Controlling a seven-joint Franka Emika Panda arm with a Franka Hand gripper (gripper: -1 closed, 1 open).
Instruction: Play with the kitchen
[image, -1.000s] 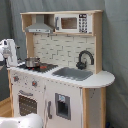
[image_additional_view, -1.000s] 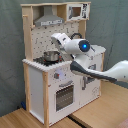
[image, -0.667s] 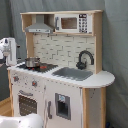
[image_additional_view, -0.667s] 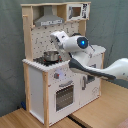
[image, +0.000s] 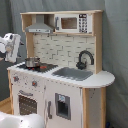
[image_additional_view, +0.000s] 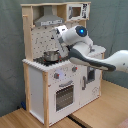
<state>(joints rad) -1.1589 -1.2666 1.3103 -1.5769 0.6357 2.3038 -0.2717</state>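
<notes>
Kitchen (image: 60, 75) upright | tool (image_additional_view: 59, 36) above its stovetop (image: 37, 66), near pot (image_additional_view: 51, 56) | fingers: cannot tell

The wooden tabletop (image_additional_view: 30, 119) is holding up the kitchen (image: 60, 95), which is standing straight on it in both exterior views. The tabletop is looking light brown, with boards running across it. On top, the kitchen's counter (image: 102, 79) is carrying a small silver pot (image: 32, 62) that is sitting on the black stovetop (image: 37, 66). Red burner markings are showing on the stovetop just beside the pot. The grey sink (image: 74, 73) is sitting in the counter near the black faucet (image: 85, 59).
</notes>
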